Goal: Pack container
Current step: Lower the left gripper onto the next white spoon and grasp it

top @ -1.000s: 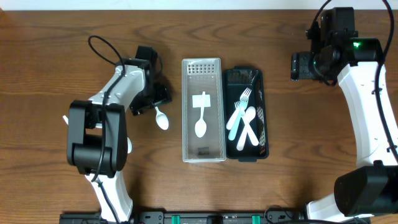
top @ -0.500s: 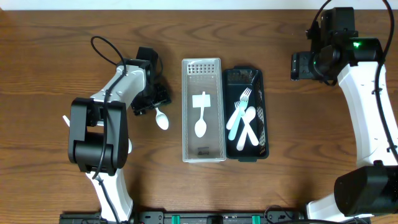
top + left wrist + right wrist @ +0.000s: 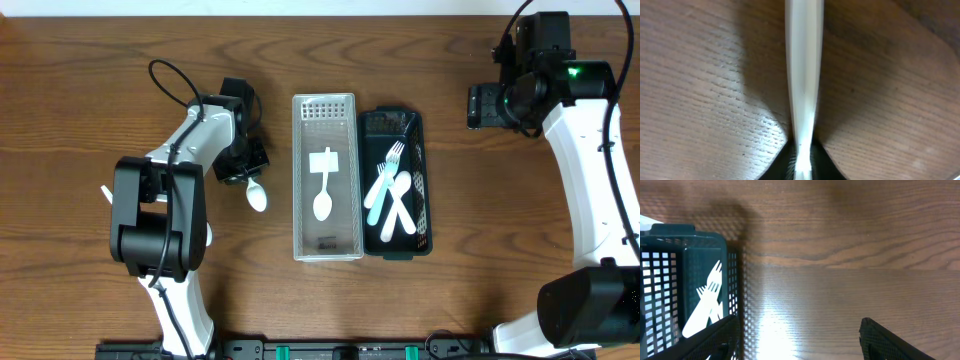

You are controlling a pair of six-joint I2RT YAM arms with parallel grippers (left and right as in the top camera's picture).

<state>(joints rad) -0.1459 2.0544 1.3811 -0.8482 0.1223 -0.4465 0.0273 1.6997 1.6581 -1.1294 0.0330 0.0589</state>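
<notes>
A white spoon (image 3: 258, 196) lies on the wood left of the clear container (image 3: 348, 232). My left gripper (image 3: 243, 172) is shut on its handle. In the left wrist view the handle (image 3: 803, 75) runs straight up from the left gripper (image 3: 801, 162). Inside the clear container lie another white spoon (image 3: 322, 203) and a white flat piece (image 3: 325, 161). My right gripper (image 3: 488, 106) hangs open and holds nothing. It is over bare table to the right of the dark basket (image 3: 422, 215). Its fingers (image 3: 715, 337) stand wide apart beside the basket's wall (image 3: 733, 280).
The dark mesh basket holds several white forks and spoons (image 3: 392, 190), also seen from the right wrist as white cutlery (image 3: 705, 309). A small white tip (image 3: 104, 191) pokes out by the left arm's base. Bare wood surrounds both containers.
My left gripper has closed on the spoon's handle, and the spoon has shifted slightly toward the table's front. The right arm has not moved.
</notes>
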